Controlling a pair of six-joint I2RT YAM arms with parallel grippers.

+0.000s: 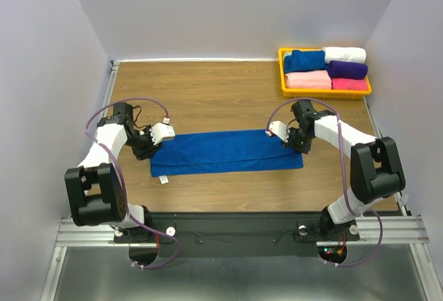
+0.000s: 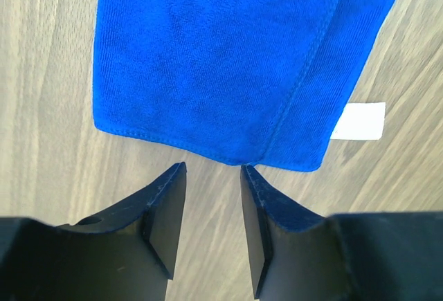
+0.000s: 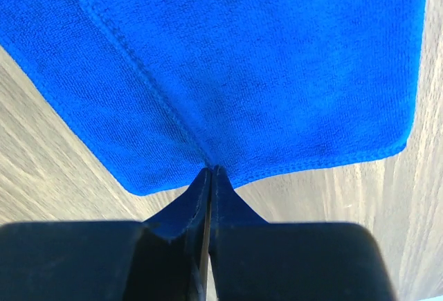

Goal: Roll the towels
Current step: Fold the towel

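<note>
A royal-blue towel (image 1: 228, 150) lies flat across the table, folded lengthwise into a long strip. Its left end (image 2: 208, 59) sits just beyond my left gripper (image 2: 213, 169), which is open over bare wood, its fingertips just short of the hem. In the top view that left gripper (image 1: 155, 151) is at the strip's left end. My right gripper (image 3: 210, 169) is shut, its tips pinching the hem of the towel's right end (image 3: 242, 59). From above, the right gripper (image 1: 296, 144) is at the strip's right end. A second blue towel (image 1: 303, 60) lies rolled in the bin.
A yellow bin (image 1: 282, 73) at the back right holds rolled pink (image 1: 308, 79), white (image 1: 344, 55), purple (image 1: 347, 70) and magenta (image 1: 349, 84) towels. A white label (image 2: 358, 121) sticks out at the flat towel's near left corner.
</note>
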